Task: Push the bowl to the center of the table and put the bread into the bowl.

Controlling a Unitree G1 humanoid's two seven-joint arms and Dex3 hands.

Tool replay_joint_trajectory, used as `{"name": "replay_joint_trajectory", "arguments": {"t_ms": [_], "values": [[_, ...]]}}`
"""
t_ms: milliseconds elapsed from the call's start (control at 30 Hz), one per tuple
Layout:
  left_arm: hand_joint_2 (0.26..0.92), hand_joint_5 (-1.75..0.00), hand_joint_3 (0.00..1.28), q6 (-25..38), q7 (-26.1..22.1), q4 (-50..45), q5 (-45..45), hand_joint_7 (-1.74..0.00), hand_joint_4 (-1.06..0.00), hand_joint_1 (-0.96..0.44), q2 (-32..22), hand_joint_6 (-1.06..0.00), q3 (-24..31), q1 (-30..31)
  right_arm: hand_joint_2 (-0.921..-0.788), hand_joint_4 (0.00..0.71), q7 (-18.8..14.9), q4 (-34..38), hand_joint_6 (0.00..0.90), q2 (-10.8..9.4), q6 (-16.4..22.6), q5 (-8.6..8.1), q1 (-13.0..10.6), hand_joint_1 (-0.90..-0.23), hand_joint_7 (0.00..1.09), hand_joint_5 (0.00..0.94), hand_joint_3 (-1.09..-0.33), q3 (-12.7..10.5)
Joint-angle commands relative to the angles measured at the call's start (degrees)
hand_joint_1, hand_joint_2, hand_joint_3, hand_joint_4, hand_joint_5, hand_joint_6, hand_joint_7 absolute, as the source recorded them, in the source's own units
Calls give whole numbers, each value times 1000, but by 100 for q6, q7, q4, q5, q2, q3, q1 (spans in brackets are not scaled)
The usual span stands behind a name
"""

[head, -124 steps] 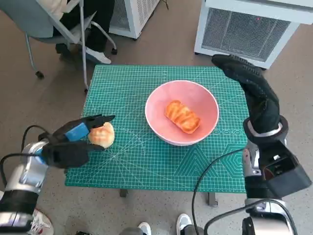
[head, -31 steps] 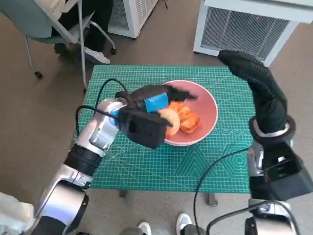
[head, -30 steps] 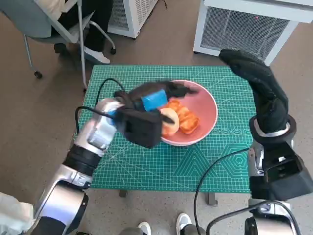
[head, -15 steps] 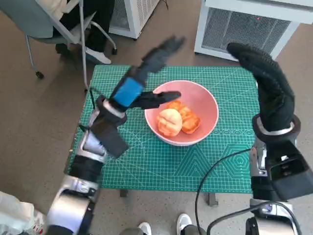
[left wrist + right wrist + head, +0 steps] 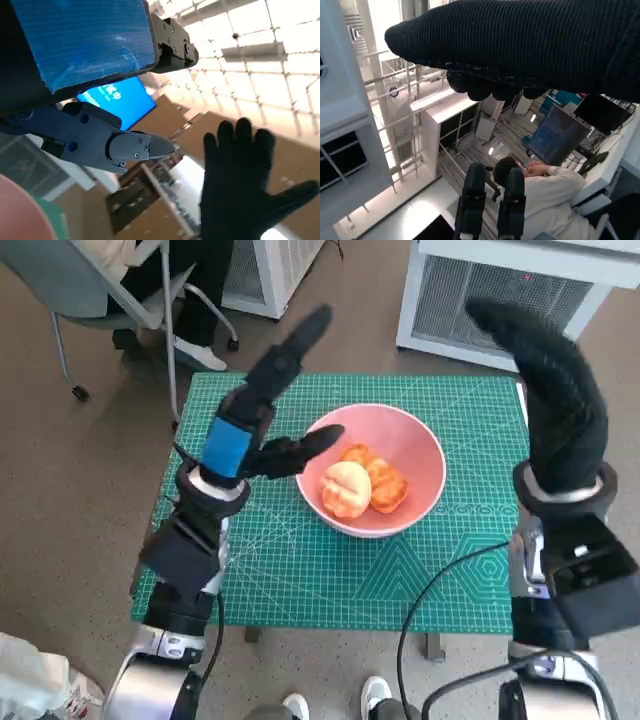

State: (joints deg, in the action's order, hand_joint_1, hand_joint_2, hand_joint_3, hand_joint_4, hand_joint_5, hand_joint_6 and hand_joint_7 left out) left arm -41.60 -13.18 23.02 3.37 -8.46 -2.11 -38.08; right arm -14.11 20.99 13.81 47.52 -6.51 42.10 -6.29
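A pink bowl sits near the middle of the green cutting mat. Inside it lie a round bread roll and a glazed orange pastry side by side. My left hand is raised above the mat to the left of the bowl, fingers spread and empty, one finger reaching toward the bowl's rim. My right hand is lifted upright over the mat's far right corner, fingers curved, holding nothing. The left wrist view shows my own black fingers and the gloved right hand spread wide.
A white grilled unit stands behind the table. A grey wheeled chair with a seated person's legs is at the far left. The right wrist view shows a seated person and a screen. Cables hang by the table's front edge.
My left hand carried the round roll from the mat's left edge to the bowl, let it go inside, then rose and drew back to the left. The right hand lifted higher.
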Motion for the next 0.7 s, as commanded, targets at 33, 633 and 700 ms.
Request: {"name": "replay_joint_trajectory", "arguments": {"t_ms": [33,633,700], "values": [[921,-20,382,153,3,-251,132,-57,-283,-460,100,-302,65,69,-921,264,23,-89,190,-61,-182,-5,-2,-549,249,2,-771,49],[921,-20,413,730,-334,-605,863,-97,-300,-508,265,-348,212,21,-921,270,-155,130,201,-93,-108,-125,67,-540,244,3,-764,104],[921,-18,414,828,-391,-662,953,-99,-298,-511,282,-347,223,15,-921,271,-191,185,202,-91,-76,-147,81,-539,243,3,-763,110]]}}
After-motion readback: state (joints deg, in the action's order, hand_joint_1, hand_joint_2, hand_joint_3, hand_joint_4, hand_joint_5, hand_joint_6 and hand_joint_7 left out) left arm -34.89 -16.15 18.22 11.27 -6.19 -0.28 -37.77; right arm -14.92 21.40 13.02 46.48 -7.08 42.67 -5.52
